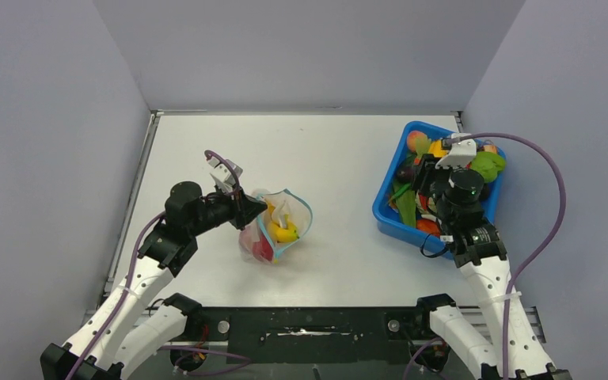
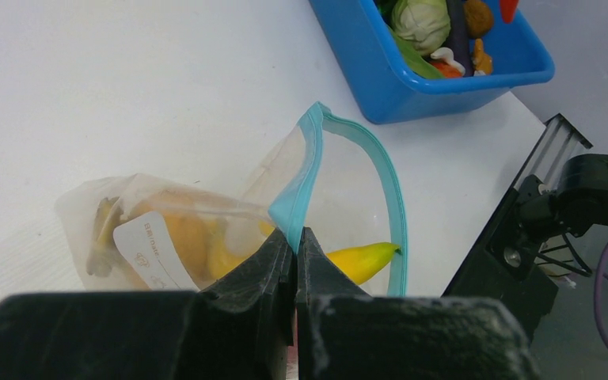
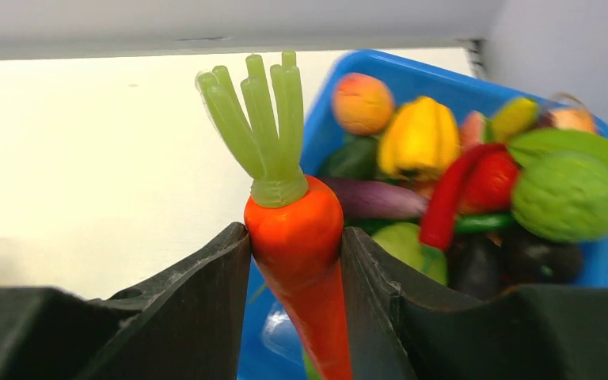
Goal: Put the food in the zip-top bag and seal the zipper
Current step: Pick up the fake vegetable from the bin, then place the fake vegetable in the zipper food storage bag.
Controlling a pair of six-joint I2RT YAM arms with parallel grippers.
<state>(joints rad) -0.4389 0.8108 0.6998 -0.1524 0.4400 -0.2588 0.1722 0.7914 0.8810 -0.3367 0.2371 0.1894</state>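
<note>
The clear zip-top bag (image 1: 279, 226) stands open mid-table with a yellow banana (image 1: 286, 232) and a red piece (image 1: 262, 248) inside. My left gripper (image 1: 260, 209) is shut on the bag's mouth edge, pinching the light blue zipper (image 2: 305, 170). The banana (image 2: 359, 260) shows through the open mouth in the left wrist view. My right gripper (image 3: 294, 237) is shut on an orange toy carrot (image 3: 297, 237) with green stems, held over the blue bin (image 1: 390, 210). In the top view the right gripper (image 1: 422, 184) hides most of the carrot.
The blue bin at the right holds several more toy foods: a yellow pepper (image 3: 419, 136), a peach (image 3: 362, 102), a red chilli (image 3: 459, 194), a green cabbage (image 3: 568, 195). Grey walls enclose the white table (image 1: 340, 158) on three sides.
</note>
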